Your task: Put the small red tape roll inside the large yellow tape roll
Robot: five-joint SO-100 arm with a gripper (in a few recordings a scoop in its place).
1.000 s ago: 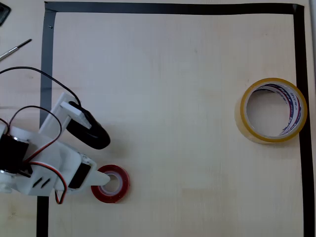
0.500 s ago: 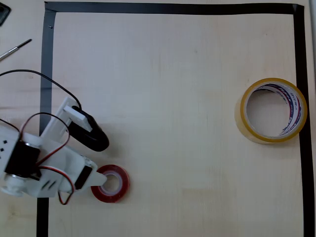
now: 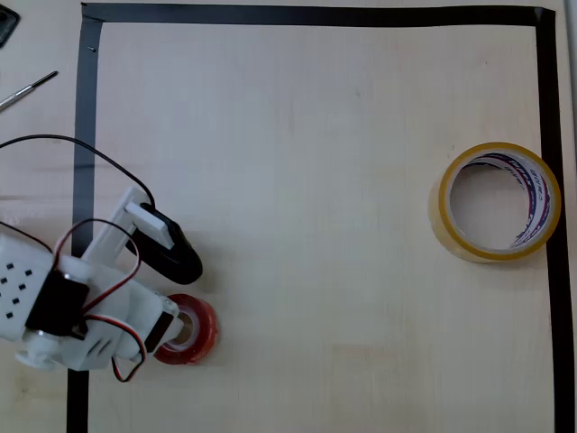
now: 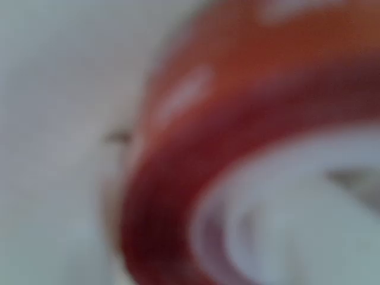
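The small glossy red tape roll (image 3: pixel 191 328) with its white inner core lies flat on the pale wooden worktop (image 3: pixel 315 180) near the lower left of the overhead view; the wrist view shows it close up and blurred (image 4: pixel 196 148). Well apart, at the right edge, the large translucent yellow tape roll (image 3: pixel 498 201) also lies flat, its white core printed in red and blue.

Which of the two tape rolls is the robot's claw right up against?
The small red tape roll, at the lower left of the overhead view, with the gripper at it. The large yellow tape roll lies far off near the right edge, untouched.
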